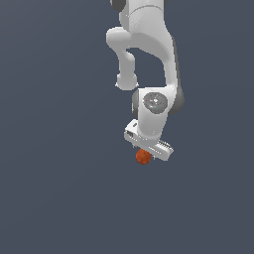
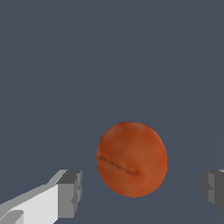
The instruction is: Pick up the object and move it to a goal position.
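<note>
The object is a small orange-red ball (image 1: 143, 157) on the flat grey surface, partly under the white gripper (image 1: 147, 151) in the exterior view. In the wrist view the ball (image 2: 131, 159) is large and lies between the two fingertips (image 2: 70, 194), with a clear gap on each side. A thin dark crease runs across its skin. The gripper (image 2: 142, 190) is open around the ball without touching it. The fingers themselves are hidden behind the hand in the exterior view.
The white arm (image 1: 149, 59) comes down from the top of the exterior view. A uniform grey surface (image 1: 59, 188) surrounds the ball on all sides. No goal marker shows.
</note>
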Robot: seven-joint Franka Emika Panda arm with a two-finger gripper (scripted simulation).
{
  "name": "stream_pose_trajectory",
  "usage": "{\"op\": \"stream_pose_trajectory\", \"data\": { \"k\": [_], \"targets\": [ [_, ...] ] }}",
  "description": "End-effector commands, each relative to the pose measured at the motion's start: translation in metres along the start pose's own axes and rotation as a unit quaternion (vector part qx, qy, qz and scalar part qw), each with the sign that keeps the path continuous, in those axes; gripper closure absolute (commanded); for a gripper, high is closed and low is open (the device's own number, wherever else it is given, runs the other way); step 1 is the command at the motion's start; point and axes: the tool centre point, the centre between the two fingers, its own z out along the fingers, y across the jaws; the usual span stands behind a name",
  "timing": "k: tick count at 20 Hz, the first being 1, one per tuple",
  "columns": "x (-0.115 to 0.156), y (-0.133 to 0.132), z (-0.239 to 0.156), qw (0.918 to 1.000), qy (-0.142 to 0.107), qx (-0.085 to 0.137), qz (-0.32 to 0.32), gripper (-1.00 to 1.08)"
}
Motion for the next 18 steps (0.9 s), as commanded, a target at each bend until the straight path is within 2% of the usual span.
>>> {"op": "stream_pose_trajectory", "data": {
  "k": [1, 6, 11, 12, 18],
  "targets": [
    [-0.001, 0.001, 0.011, 1.0000, 0.000, 0.000, 0.001, -0.92],
    [-0.001, 0.001, 0.036, 1.0000, 0.000, 0.000, 0.002, -0.92],
    [0.000, 0.000, 0.041, 1.0000, 0.000, 0.000, 0.002, -0.92],
    [0.000, 0.000, 0.041, 1.0000, 0.000, 0.000, 0.002, 1.08],
    [0.000, 0.000, 0.041, 1.0000, 0.000, 0.000, 0.002, 1.08]
  ]
}}
